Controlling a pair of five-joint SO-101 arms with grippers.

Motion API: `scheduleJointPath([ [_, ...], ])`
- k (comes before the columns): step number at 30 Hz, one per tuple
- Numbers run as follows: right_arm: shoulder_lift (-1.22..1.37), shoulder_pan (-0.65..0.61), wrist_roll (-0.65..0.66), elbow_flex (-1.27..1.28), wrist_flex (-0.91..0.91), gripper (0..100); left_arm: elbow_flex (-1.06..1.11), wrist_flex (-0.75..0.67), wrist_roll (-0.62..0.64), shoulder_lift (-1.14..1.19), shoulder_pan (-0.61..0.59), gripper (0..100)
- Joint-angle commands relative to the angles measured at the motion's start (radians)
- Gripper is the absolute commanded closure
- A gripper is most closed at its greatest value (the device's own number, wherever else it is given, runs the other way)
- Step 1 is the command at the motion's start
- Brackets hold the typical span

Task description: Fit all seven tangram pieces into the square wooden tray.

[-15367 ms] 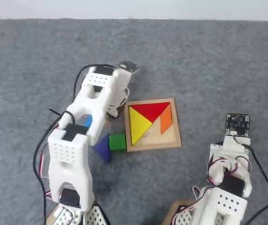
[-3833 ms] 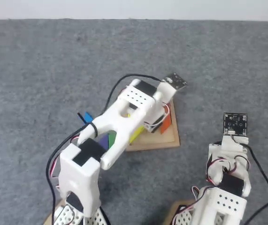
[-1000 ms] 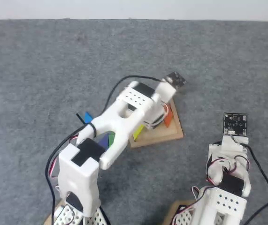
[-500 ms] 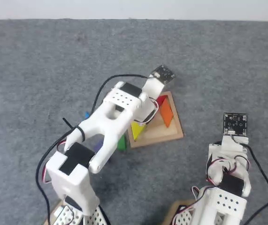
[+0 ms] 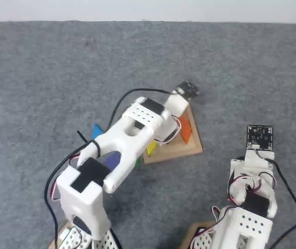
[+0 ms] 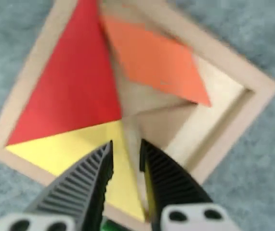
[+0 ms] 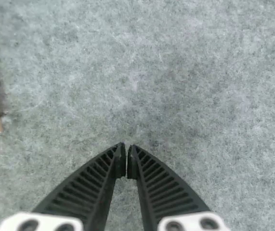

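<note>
Treat the left gripper [image 6: 126, 151] as the working tool. It hangs over the square wooden tray [image 5: 189, 149], tips above the edge of the yellow triangle [image 6: 74, 156] where that piece meets bare tray floor. Its jaws stand a narrow gap apart and carry nothing. In the tray, the red triangle [image 6: 74, 91] touches the yellow one along a shared edge. The orange parallelogram [image 6: 156, 67] lies beside the red, its long axis running roughly near to far in the high view. The loose pieces lie on the carpet [image 7: 176, 72] left of the tray, partly under the left arm [image 5: 132, 135]. They are a blue piece [image 5: 97, 130], a dark blue piece [image 5: 112, 158] and a green piece [image 5: 137, 162] just beside the tray's near-left edge. Expect the next pick to lie left of and nearer than the gripper. The right gripper [image 7: 126, 161] sits with jaws together over carpet, well apart to the right, so the left arm is nearer.
</note>
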Motion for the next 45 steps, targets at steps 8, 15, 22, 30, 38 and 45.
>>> scheduleJointPath([
  [8, -0.016, -0.005, 0.014, -0.032, -0.015, 97.6, -0.021, 0.011, 0.009, -0.023, 0.040, 91],
  [15, -0.005, -0.038, 0.025, -0.037, -0.004, 97.5, -0.036, 0.057, 0.138, -0.224, -0.068, 91],
  [22, 0.070, -0.225, 0.107, -0.138, 0.082, 97.5, 0.085, 0.003, 0.364, -0.313, -0.351, 90],
  [30, 0.619, -0.562, 0.109, -0.497, 0.090, 97.5, 0.077, -0.087, 0.370, -0.290, -0.664, 85],
  [38, 1.104, -0.730, 0.126, -0.773, 0.074, 97.5, -0.012, -0.072, 0.370, -0.192, -0.753, 76],
  [45, 1.136, -0.685, 0.215, -0.802, 0.073, 97.5, -0.099, -0.071, 0.370, -0.058, -0.743, 76],
])
